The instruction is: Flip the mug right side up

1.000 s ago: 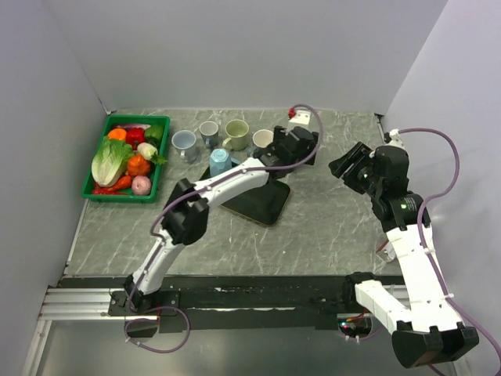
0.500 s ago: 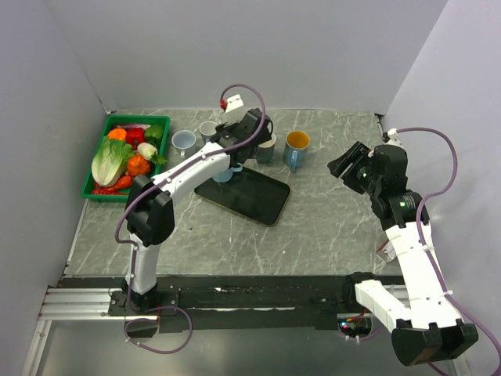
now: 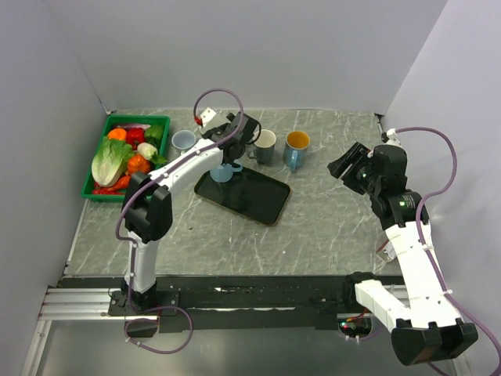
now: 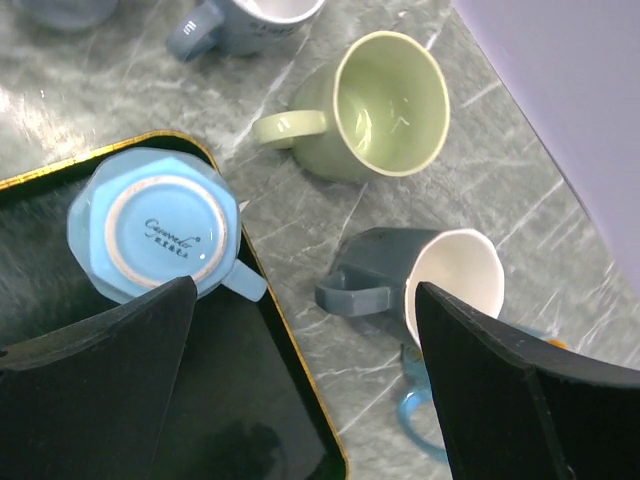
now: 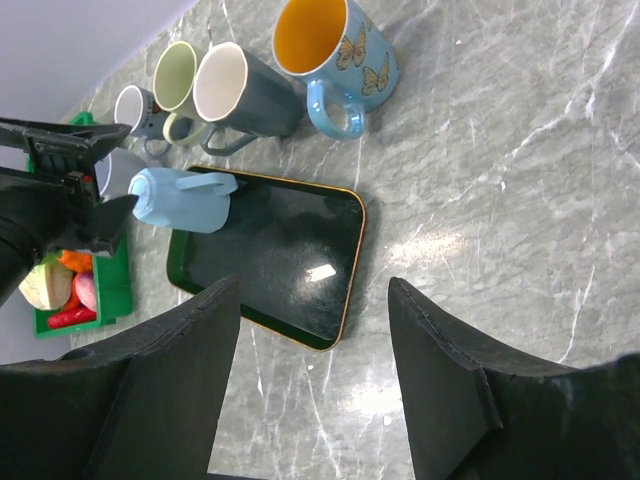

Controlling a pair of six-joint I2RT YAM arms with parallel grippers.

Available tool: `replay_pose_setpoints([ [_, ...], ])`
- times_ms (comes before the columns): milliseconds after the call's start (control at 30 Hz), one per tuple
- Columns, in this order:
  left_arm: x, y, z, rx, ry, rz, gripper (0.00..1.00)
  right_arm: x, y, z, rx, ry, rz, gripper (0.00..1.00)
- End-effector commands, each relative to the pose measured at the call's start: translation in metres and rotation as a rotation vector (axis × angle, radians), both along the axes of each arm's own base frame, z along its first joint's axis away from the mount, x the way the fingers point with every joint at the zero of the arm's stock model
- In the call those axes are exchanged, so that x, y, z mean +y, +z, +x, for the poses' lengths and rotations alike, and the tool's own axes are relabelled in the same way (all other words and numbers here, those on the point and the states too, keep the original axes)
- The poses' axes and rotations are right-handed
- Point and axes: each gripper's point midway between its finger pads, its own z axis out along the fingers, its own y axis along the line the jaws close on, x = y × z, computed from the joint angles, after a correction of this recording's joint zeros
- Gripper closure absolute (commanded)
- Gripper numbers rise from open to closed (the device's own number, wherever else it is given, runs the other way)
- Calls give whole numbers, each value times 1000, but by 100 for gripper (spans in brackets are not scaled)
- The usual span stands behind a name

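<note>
**Item: blue mug** (image 4: 155,225). It stands rim down on the far left corner of the tray (image 4: 250,400), base up and a maker's mark showing. The handle points toward the grey mug (image 4: 440,290). Not yet turned.

**Left fingers** (image 4: 100,350). Spread wide with nothing between them, hanging above the blue mug and the tray edge. The mug sits nearer one finger than the other, so they are not centred on it.

**Right fingers** (image 5: 170,370). Apart and empty, held off to the right, well clear of the mugs.

**Neighbours.** The green mug (image 4: 385,100) and grey mug stand upright on the tabletop just beyond the tray. The butterfly mug (image 5: 335,50) stands upright beside the grey one.

**Step in hand (judged).** Approach. The left arm is lining up over the inverted mug and no grip has been made.

**Next move calls for (judged).**
- Shift until the mug body lies between the fingers.
- Come down and close across its sides, clear of the handle.
- Lift, roll half a turn and set it on its base.
- Mind the grey mug, which is close on the handle side.

**Change from the earlier frame.**
- A second ago the left arm reached far right, covering the spot where the butterfly mug now shows upright.
- It has swung back left to the tray's far corner.
- The right arm and the blue mug keep their places.
</note>
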Motion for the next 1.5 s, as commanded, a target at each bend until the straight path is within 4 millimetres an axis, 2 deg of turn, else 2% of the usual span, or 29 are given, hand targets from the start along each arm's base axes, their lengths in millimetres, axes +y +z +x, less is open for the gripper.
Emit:
replay_pose_setpoints([
  [0, 4, -17, 4, 17, 135, -76, 4, -6, 4, -1, -20, -6, -21, 32],
  [233, 3, -49, 7, 68, 186, -100, 4, -7, 4, 1, -12, -3, -33, 32],
  [533, 16, -68, -4, 124, 286, -118, 4, -5, 0, 2, -4, 4, -26, 32],
  [767, 19, -81, -8, 146, 329, -149, 1, -6, -1, 3, 2, 4, -30, 32],
  [900, 18, -87, -9, 161, 327, -170, 11, -6, -1, 3, 3, 5, -31, 33],
  [1067, 22, -93, -13, 177, 337, -179, 13, -7, -4, 3, 5, 2, -32, 33],
  [1267, 23, -92, -18, 174, 316, -207, 32, -7, -5, 2, 6, -1, -32, 33],
  [1367, 25, -94, -23, 195, 315, -196, 44, -7, -7, 2, 8, -2, -30, 33],
  [1467, 24, -97, -27, 214, 300, -202, 45, -8, -8, 2, 12, -3, -28, 33],
])
